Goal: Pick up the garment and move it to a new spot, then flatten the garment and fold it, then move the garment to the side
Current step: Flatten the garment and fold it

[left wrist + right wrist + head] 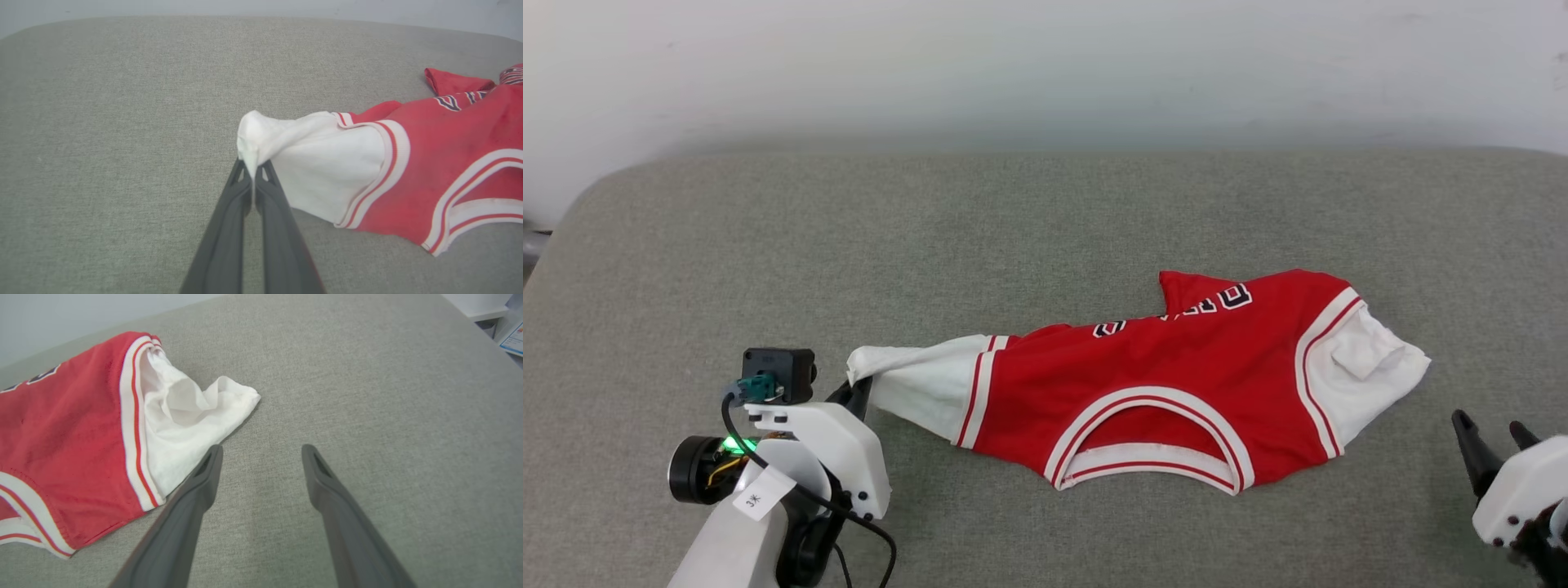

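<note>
Cloth is pinched at 8 o'clock in the head view, where the left gripper (859, 392) has its jaws pressed together on the tip of the pinched sleeve (915, 382). The left wrist view shows it closely: the left gripper (253, 171) nips a small peak of white fabric, and the pinched sleeve (322, 163) rises off the surface towards it. A grip on an outer corner like this looks chosen so the shirt can be carried or drawn out straight.

At 4 o'clock the right gripper (1490, 429) has its jaws spread wide and holds nothing. In its own wrist view the right gripper (261, 451) points at bare cushion, with the free sleeve (184, 412) just beside its finger at 10 o'clock. It seems placed to take that matching corner next.

Between the two, the garment (1176, 359) lies crumpled on the grey padded surface (1013, 229), running from 8 o'clock towards 3 o'clock. Its striped neck opening (1147, 441) faces the robot, and the free sleeve (1364, 371) is folded over on itself. The lettering (1176, 314) sits along the far edge, partly tucked under.

Judging by this, the pick-up is only starting; flattening and folding are not yet done.

Beyond the cushion, at 12 o'clock, stands a pale wall (1045, 65).
</note>
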